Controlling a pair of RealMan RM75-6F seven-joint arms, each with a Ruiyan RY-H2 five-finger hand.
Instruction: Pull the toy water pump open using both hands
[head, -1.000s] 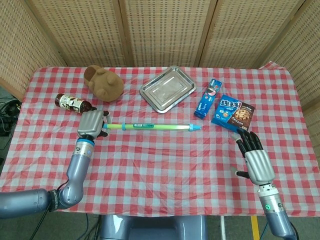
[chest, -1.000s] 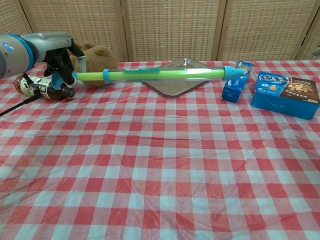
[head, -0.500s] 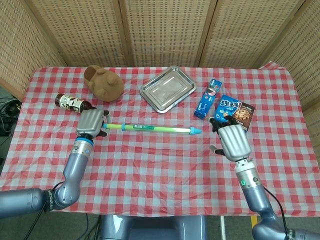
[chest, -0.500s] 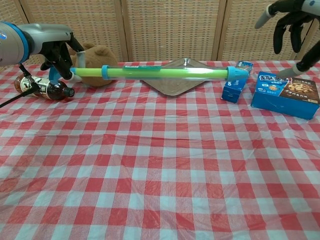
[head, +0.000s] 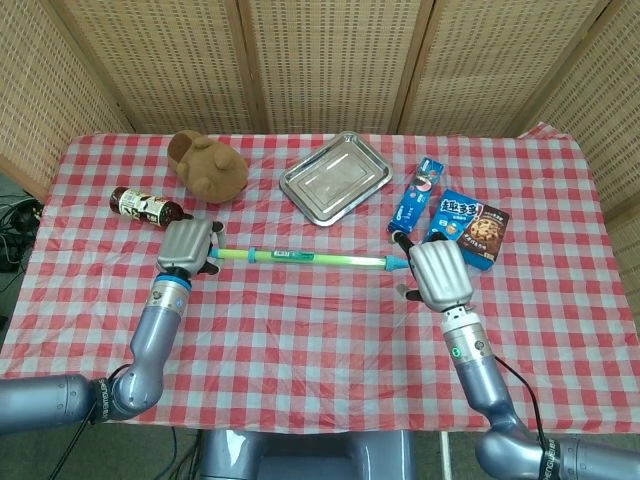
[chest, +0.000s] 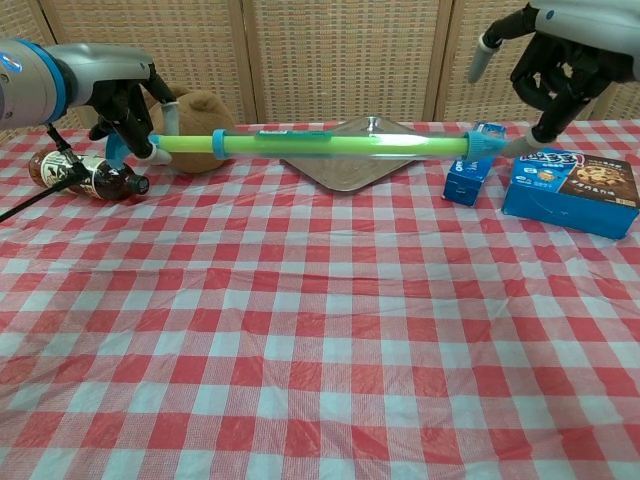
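The toy water pump (head: 300, 257) (chest: 330, 146) is a long green tube with a blue tip, held level above the table. My left hand (head: 185, 246) (chest: 125, 98) grips its left end by the handle. My right hand (head: 437, 275) (chest: 555, 55) hovers at the blue tip on the right, fingers spread and curved around it, a fingertip beside the nozzle. Whether it touches the tip I cannot tell.
A metal tray (head: 335, 177) lies behind the pump. A blue snack tube box (head: 416, 196) and a blue cookie box (head: 468, 227) sit by my right hand. A brown plush (head: 207, 165) and a dark bottle (head: 145, 208) lie near my left hand.
My right hand has travelled from the table's right front edge leftward to the pump's blue tip. The left hand has kept hold of the pump, shifting it slightly.
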